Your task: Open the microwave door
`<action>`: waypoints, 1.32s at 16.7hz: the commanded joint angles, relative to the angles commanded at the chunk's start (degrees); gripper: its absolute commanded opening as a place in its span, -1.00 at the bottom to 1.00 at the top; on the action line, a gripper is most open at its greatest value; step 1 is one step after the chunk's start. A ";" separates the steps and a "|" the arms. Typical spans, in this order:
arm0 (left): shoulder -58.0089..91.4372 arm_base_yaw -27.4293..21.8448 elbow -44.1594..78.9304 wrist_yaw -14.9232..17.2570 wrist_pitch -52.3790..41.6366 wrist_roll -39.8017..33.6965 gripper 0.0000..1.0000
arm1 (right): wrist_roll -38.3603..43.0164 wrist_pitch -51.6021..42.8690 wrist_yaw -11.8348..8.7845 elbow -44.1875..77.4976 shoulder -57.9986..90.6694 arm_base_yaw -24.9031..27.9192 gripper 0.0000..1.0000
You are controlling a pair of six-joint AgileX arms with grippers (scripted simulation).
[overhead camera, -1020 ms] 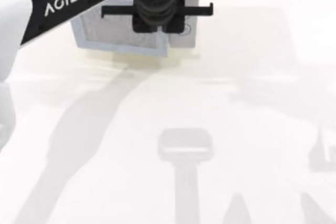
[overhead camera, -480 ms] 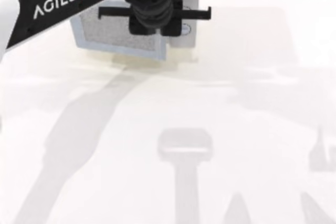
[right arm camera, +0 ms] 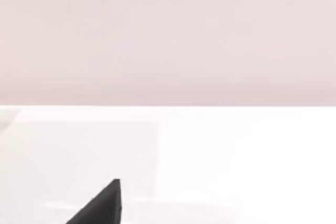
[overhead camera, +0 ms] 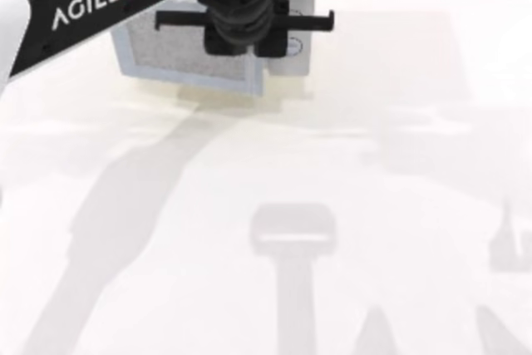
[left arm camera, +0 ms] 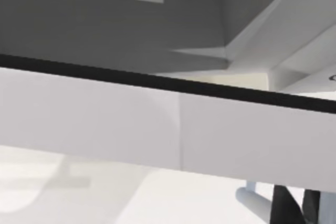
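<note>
The light-grey microwave (overhead camera: 298, 4) stands at the table's far edge, left of centre. Its mesh-windowed microwave door (overhead camera: 166, 54) is slightly ajar, its handle edge standing out in front of the knob panel (overhead camera: 291, 46). My left gripper (overhead camera: 245, 29) hangs over that edge and hides the handle from above. In the left wrist view the door's rim (left arm camera: 157, 124) fills the middle, with the dark cavity (left arm camera: 105, 24) behind it. There my left gripper (left arm camera: 303, 208) is shut on the grey handle (left arm camera: 256, 203). Only one black fingertip (right arm camera: 107, 203) of the right gripper shows.
The left arm's black link (overhead camera: 83, 10) reaches in from the far left over the microwave's left side. Pale bare tabletop (overhead camera: 266, 205), crossed by arm shadows, spreads in front of the microwave. The right arm is out of the top view.
Over the last second the left arm shifted a little left and toward the near edge, and the door's outline swung slightly. In the last half second almost nothing moved.
</note>
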 joint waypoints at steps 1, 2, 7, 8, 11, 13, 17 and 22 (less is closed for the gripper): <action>0.00 0.00 0.00 0.00 0.00 0.00 -1.00 | 0.00 0.00 0.00 0.00 0.00 0.00 1.00; 0.00 0.00 0.00 0.00 0.00 0.00 -1.00 | 0.00 0.00 0.00 0.00 0.00 0.00 1.00; 0.00 0.00 0.00 0.00 0.00 0.00 -1.00 | 0.00 0.00 0.00 0.00 0.00 0.00 1.00; 0.00 0.00 0.00 0.00 0.00 0.00 -1.00 | 0.00 0.00 0.00 0.00 0.00 0.00 1.00; 0.00 0.00 0.00 0.00 0.00 0.00 -1.00 | 0.00 0.00 0.00 0.00 0.00 0.00 1.00; 0.04 -0.35 -0.27 0.31 0.15 -0.04 -1.00 | 0.00 0.00 0.00 0.00 0.00 0.00 1.00; -3.24 0.35 -5.24 1.72 2.43 3.58 -1.00 | 0.00 0.00 0.00 0.00 0.00 0.00 1.00; -5.52 0.73 -8.32 3.02 4.13 5.99 -1.00 | 0.00 0.00 0.00 0.00 0.00 0.00 1.00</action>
